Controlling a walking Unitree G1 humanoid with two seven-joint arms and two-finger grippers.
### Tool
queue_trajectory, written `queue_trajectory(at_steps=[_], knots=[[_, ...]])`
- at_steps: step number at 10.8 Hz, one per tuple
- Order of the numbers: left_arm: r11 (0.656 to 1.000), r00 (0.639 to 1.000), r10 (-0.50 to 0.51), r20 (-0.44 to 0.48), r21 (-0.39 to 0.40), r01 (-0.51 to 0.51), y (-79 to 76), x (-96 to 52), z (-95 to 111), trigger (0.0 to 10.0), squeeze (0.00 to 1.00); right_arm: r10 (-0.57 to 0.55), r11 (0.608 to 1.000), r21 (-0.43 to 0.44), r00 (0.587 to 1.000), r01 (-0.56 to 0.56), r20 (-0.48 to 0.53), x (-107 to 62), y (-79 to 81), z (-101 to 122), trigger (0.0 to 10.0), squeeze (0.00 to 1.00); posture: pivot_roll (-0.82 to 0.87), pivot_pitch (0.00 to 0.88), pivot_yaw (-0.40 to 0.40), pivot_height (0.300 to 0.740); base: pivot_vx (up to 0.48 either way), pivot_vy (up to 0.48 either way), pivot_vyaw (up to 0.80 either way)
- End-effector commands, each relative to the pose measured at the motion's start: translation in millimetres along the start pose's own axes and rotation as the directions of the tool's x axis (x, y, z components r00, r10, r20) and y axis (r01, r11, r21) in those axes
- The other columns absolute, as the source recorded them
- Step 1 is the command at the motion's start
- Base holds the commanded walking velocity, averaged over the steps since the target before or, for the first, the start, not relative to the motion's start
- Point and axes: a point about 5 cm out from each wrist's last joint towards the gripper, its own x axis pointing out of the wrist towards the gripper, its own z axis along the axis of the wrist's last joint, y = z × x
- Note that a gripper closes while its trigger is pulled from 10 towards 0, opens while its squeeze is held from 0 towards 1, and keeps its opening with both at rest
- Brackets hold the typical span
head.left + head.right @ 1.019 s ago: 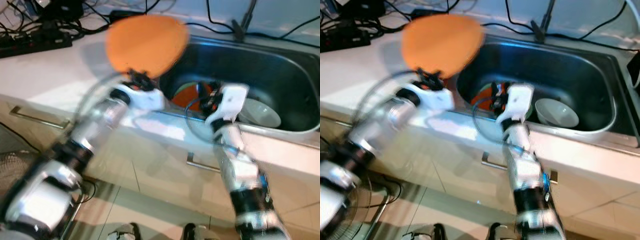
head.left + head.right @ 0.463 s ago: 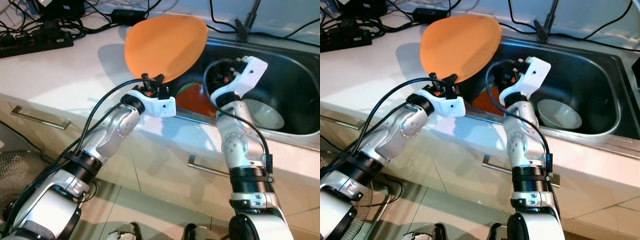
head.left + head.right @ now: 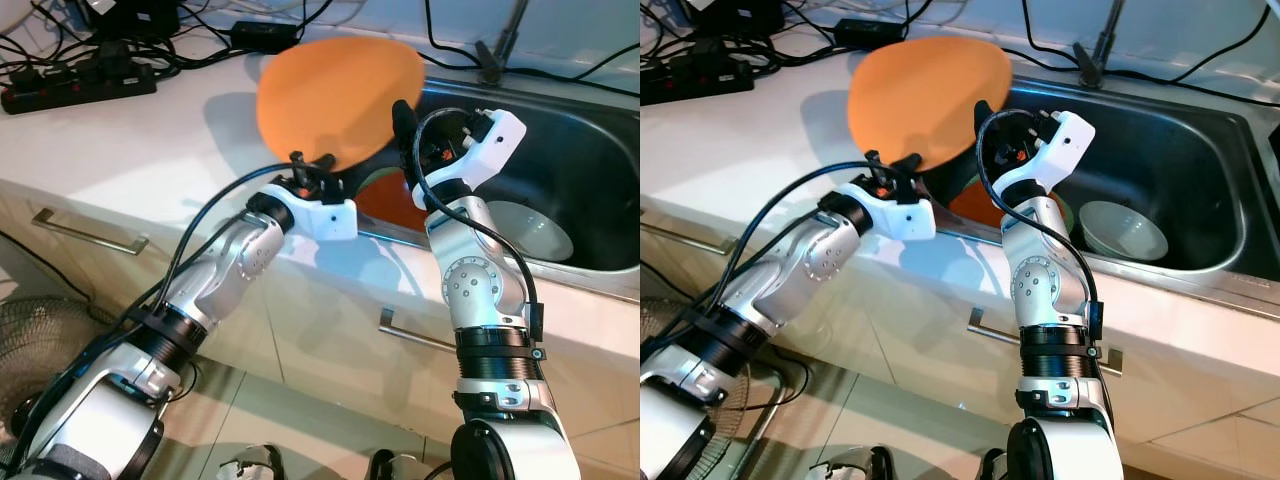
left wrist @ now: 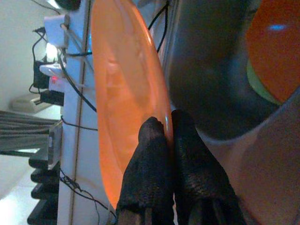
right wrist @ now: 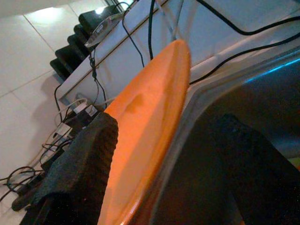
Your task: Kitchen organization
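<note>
A large orange plate (image 3: 335, 95) is held roughly flat above the counter, by the sink's left rim. My left gripper (image 3: 312, 165) is shut on the plate's lower rim, and the left wrist view shows both fingers (image 4: 150, 154) pinching that rim (image 4: 126, 93). My right gripper (image 3: 412, 125) is raised beside the plate's right edge and is open. In the right wrist view the plate's edge (image 5: 150, 117) runs between its two spread fingers (image 5: 84, 159). I cannot tell whether they touch it. A second orange plate (image 3: 385, 205) lies in the sink.
The steel sink (image 3: 590, 130) holds a white bowl (image 3: 530, 228), with the faucet base (image 3: 497, 55) behind it. A power strip (image 3: 80, 90) and cables lie on the white counter (image 3: 130, 150) at the back left. Drawer handles (image 3: 88, 233) run below the counter edge.
My right gripper has risen out of the sink and come up to the held plate's right edge. The left arm has brought the plate slightly right, towards the sink.
</note>
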Motion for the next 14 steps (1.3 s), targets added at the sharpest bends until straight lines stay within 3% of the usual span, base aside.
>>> queue_trajectory(at_steps=[1, 5, 6, 14], knots=[[1.0, 0.999, -0.009, 0.043, 0.001, 0.009, -1.5, -0.8, 8.5, 10.0, 0.0, 0.022, 1.0, 0.01, 1.0, -0.022, -0.003, 3.3, 5.7, 2.8, 10.0, 0.0, 0.07, 0.075, 0.027, 0.74, 0.0, 0.0, 0.0], [1.0, 0.996, 0.027, 0.082, 0.002, -0.027, 6.9, -2.7, 14.6, 10.0, 0.0, 0.011, 1.0, 0.019, 1.0, -0.01, -0.014, 7.0, 4.7, 1.0, 10.0, 0.0, 0.08, 0.084, 0.023, 0.74, 0.0, 0.0, 0.0], [1.0, 0.997, 0.024, 0.08, 0.005, -0.025, 6.6, -3.2, 13.4, 10.0, 0.0, 0.009, 1.0, 0.027, 1.0, -0.009, -0.013, 7.8, 4.8, 1.3, 0.0, 0.0, 0.09, 0.085, 0.023, 0.74, 0.0, 0.0, 0.0], [0.999, 0.995, 0.037, 0.094, 0.018, -0.038, 8.2, -2.5, 16.3, 10.0, 0.0, 0.012, 0.997, 0.08, 1.0, -0.01, -0.028, 9.9, 6.0, -1.2, 0.0, 0.0, 0.09, 0.101, 0.022, 0.74, 0.0, 0.0, 0.0]])
